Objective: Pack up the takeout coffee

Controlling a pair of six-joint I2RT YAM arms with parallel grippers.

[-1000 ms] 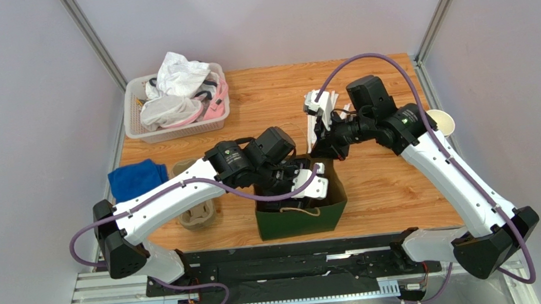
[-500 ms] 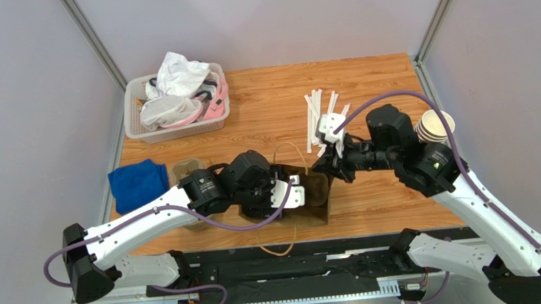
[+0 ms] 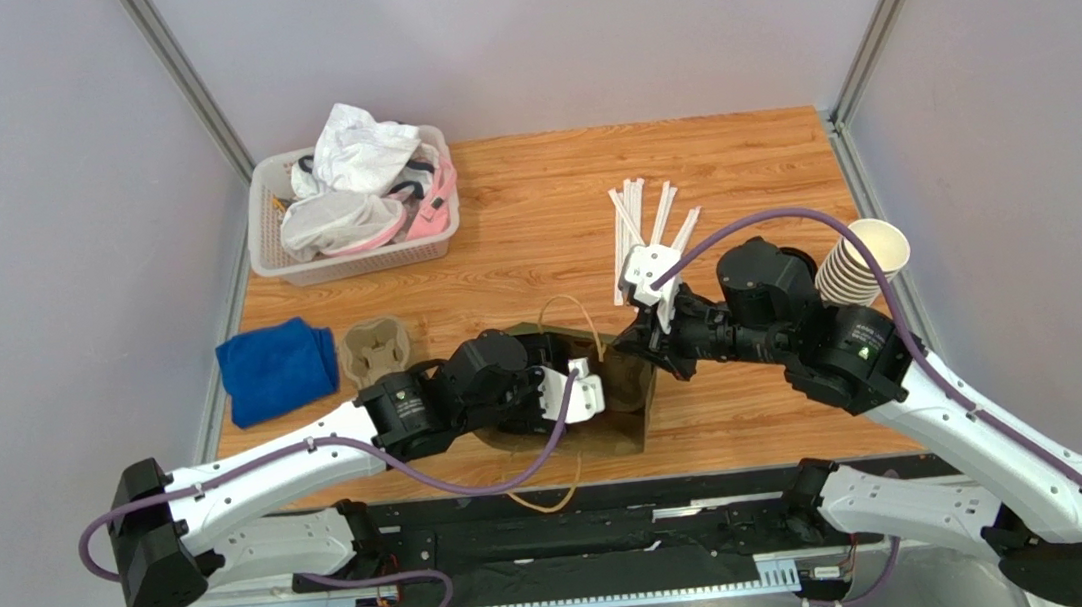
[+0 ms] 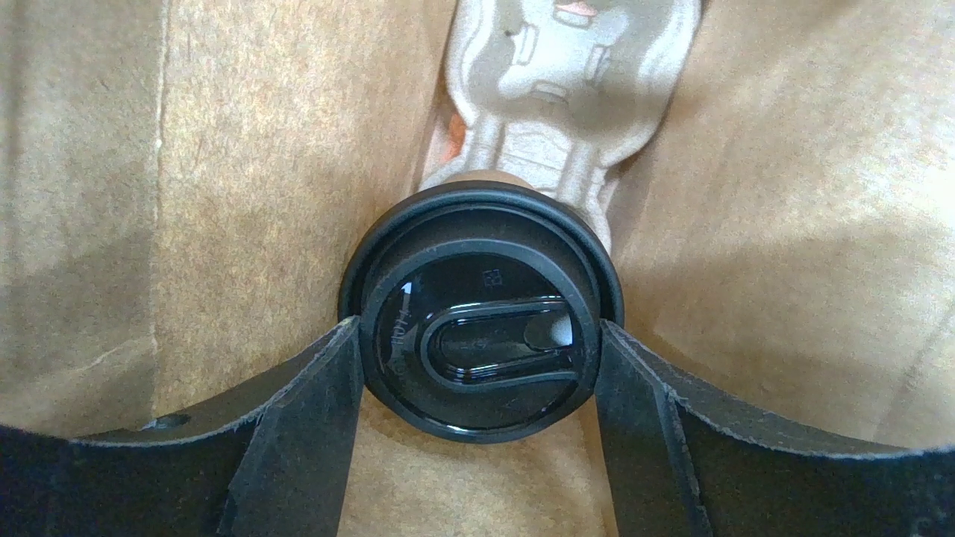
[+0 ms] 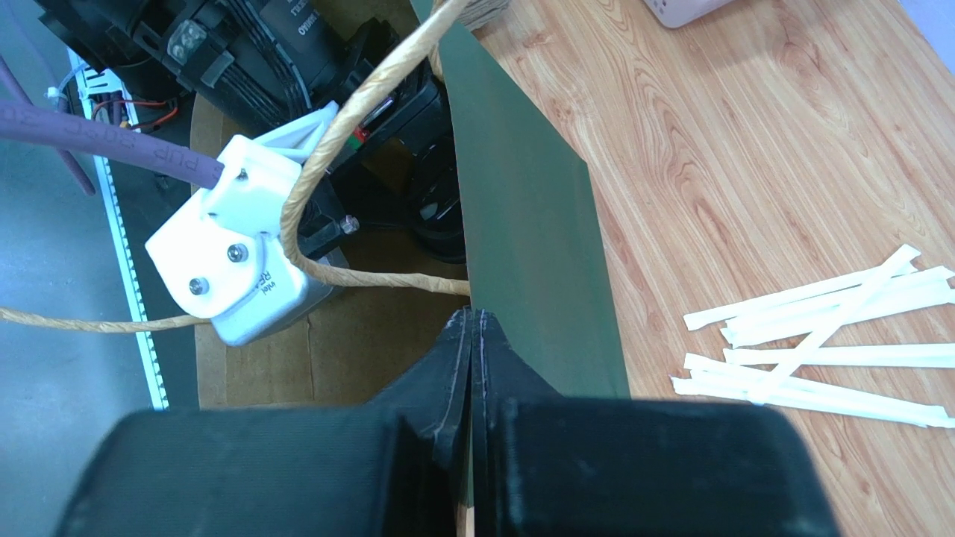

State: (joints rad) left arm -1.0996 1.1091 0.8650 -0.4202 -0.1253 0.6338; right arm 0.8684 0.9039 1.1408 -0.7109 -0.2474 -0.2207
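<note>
The takeout coffee (image 4: pixel 482 313) shows its round black lid deep inside the brown paper bag (image 4: pixel 224 168). My left gripper (image 4: pixel 480 336) is shut on it, with both black fingers (image 4: pixel 303 425) pressed against the lid's sides. Behind the cup a grey pulp carrier (image 4: pixel 561 67) lies in the bag. In the top view the left gripper (image 3: pixel 572 391) is reaching into the bag (image 3: pixel 635 392), and the cup is hidden there. My right gripper (image 5: pixel 473 319) is shut on the bag's green wall (image 5: pixel 527 235), at its rim on the right side (image 3: pixel 645 341).
The bag's twine handle (image 5: pixel 359 123) loops over the left wrist. White straws (image 3: pixel 645 225) lie behind the bag. A stack of paper cups (image 3: pixel 860 263) stands at the right edge. A pulp carrier (image 3: pixel 374 348), a blue cloth (image 3: pixel 274 366) and a white basket (image 3: pixel 353 248) are on the left.
My right gripper stayed shut on the bag's rim and moved only a little. The left arm sank lower and further into the bag, which shifted toward the left.
</note>
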